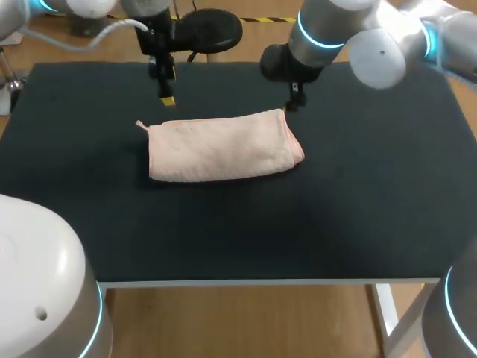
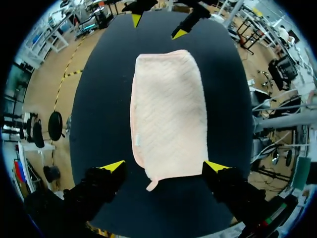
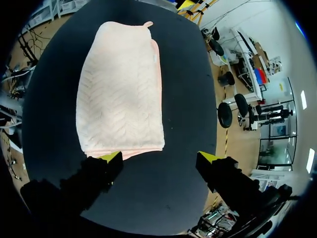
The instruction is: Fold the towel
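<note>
A pale pink towel (image 1: 222, 148) lies folded into a long rectangle on the black table (image 1: 238, 224). A small hanging loop sticks out at its left end. My left gripper (image 1: 165, 97) hangs above the table just behind the towel's left end, open and holding nothing. In the left wrist view the towel (image 2: 168, 114) stretches out ahead of the wide open gripper (image 2: 166, 166). My right gripper (image 1: 292, 104) hovers at the towel's far right corner. In the right wrist view the towel (image 3: 121, 91) lies ahead of the open gripper (image 3: 158, 156), with nothing between the tips.
The table's dark surface (image 1: 373, 186) surrounds the towel on all sides. My other arm's yellow fingertips (image 2: 178, 33) show beyond the towel's far end in the left wrist view. The table's front edge (image 1: 238, 282) runs well in front of the towel.
</note>
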`<move>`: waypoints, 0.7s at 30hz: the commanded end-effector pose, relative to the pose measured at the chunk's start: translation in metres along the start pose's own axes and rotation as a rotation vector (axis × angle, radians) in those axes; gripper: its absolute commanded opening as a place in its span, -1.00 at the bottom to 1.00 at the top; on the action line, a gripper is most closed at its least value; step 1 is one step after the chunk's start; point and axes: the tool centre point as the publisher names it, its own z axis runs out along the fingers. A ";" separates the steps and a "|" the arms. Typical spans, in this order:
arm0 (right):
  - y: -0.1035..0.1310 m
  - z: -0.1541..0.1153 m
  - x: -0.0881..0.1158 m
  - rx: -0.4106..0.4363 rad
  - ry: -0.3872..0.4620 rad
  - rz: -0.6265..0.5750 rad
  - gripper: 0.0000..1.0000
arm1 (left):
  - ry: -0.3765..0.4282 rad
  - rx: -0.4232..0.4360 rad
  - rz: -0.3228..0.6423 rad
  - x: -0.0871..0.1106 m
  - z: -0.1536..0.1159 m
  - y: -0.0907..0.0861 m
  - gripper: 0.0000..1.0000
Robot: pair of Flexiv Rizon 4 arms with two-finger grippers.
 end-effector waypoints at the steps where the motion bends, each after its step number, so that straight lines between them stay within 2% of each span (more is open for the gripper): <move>1: -0.002 -0.018 0.003 0.019 -0.012 0.002 1.00 | -0.044 0.322 0.003 0.012 -0.013 0.023 1.00; 3: -0.002 -0.022 0.002 0.025 -0.019 0.005 1.00 | -0.082 0.450 -0.010 0.016 -0.018 0.030 1.00; 5: -0.002 -0.024 0.002 0.026 -0.021 0.006 1.00 | -0.094 0.520 -0.011 0.019 -0.019 0.036 1.00; 10: -0.001 -0.028 0.004 0.032 -0.025 0.002 1.00 | -0.043 0.593 -0.065 0.026 -0.010 0.049 1.00; 14: -0.003 -0.032 0.005 0.035 -0.027 0.006 1.00 | -0.040 0.642 -0.063 0.033 -0.006 0.053 1.00; 19: -0.003 -0.038 0.010 0.027 -0.026 -0.010 1.00 | -0.032 0.657 -0.078 0.040 -0.004 0.055 1.00; 21: -0.002 -0.042 0.013 0.033 -0.026 -0.062 1.00 | -0.028 0.632 -0.058 0.042 -0.005 0.056 1.00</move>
